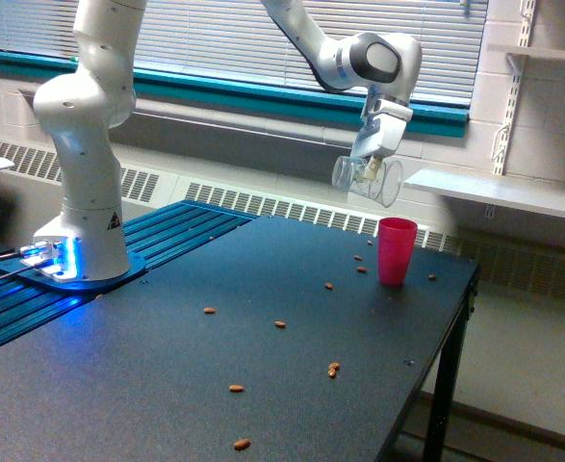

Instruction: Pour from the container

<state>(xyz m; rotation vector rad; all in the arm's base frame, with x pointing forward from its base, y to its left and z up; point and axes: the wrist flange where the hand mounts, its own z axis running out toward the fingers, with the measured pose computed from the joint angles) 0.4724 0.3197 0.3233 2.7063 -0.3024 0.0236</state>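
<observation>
window blinds and a teal sill are seen behind a dark table point(263, 318) strewn with small brown bits point(280, 324). above and just left of an upright pink cup point(396, 251), a clear container point(368, 180) is held tipped sideways, clamped in the gripper point(370, 169).

No legible words, brand names or numbers anywhere; only a small black triangular warning sticker point(113, 219) on the white arm base point(83, 192), its symbol too small to make out
</observation>
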